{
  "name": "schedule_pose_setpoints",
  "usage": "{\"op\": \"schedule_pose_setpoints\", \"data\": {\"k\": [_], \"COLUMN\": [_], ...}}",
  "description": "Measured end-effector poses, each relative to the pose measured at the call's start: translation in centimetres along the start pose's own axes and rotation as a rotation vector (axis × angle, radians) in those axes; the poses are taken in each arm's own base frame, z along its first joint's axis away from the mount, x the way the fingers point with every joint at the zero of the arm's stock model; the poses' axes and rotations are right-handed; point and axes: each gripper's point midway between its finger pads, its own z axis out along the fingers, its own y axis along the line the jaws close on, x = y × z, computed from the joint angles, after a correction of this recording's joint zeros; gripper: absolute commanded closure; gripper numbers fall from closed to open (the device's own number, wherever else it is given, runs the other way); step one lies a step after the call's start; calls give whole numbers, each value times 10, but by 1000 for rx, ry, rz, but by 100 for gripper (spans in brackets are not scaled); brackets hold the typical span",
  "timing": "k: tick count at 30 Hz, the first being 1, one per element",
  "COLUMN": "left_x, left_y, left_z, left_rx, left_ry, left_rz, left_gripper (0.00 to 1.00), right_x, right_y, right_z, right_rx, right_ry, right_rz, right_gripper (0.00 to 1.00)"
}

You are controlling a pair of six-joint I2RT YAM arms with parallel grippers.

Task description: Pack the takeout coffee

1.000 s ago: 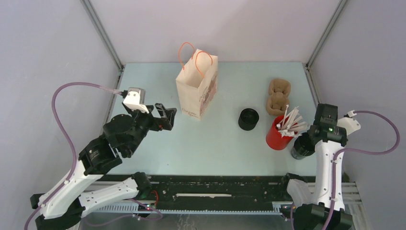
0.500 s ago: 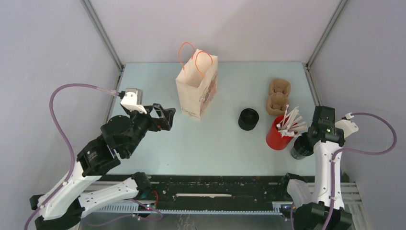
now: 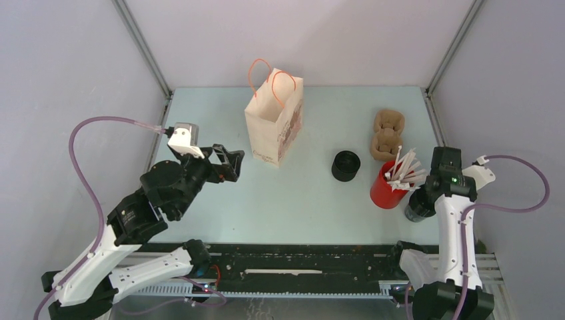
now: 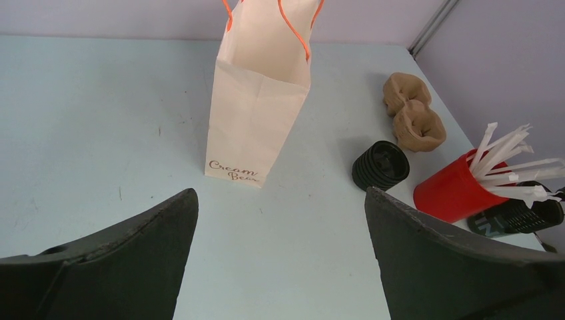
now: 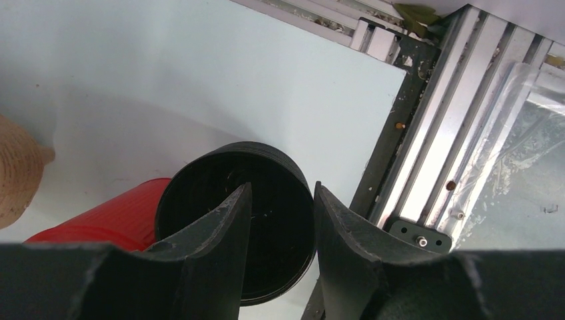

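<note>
A small all-black ribbed cup (image 3: 346, 165) stands upright mid-table, also in the left wrist view (image 4: 380, 165). A second black cup (image 3: 417, 209) stands at the near right, beside the red cup of white sticks (image 3: 384, 189). My right gripper (image 3: 426, 197) points down over this second cup (image 5: 200, 193). Its jaws are a narrow gap apart (image 5: 282, 188), one finger over the cup's mouth, the other at its rim. I see no clamping. My left gripper (image 3: 230, 162) is wide open and empty, left of the paper bag (image 3: 273, 120), with table between its fingers (image 4: 280, 200).
The white paper bag with orange handles (image 4: 260, 100) stands open at the back. A brown moulded-pulp carrier (image 3: 388, 134) lies at the back right, behind the red cup (image 4: 453, 193). A black rail and metal frame (image 5: 426, 133) run along the table's near edge.
My right arm has lowered slightly above the near-right black cup; that cup has not moved. My left gripper holds still.
</note>
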Motion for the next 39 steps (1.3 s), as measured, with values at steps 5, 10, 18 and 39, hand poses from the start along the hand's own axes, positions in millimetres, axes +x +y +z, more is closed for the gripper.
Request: {"op": "schedule_pose_setpoints", "data": {"k": [5, 10, 18, 39], "left_x": [0, 1, 1, 4], "left_y": [0, 1, 1, 4], "left_z": [0, -1, 0, -2], "left_rx": [0, 0, 1, 1], "left_ry": [-1, -2, -4, -5], "left_rz": [0, 0, 5, 5], "left_gripper": [0, 0, 0, 0], "right_x": [6, 9, 9, 9], "right_y": [-4, -12, -17, -17], "right_z": [5, 8, 6, 5], "right_rx": [46, 97, 106, 100], "right_ry": [26, 50, 46, 41], "right_rz": [-6, 3, 18, 26], "right_gripper": [55, 56, 63, 80]}}
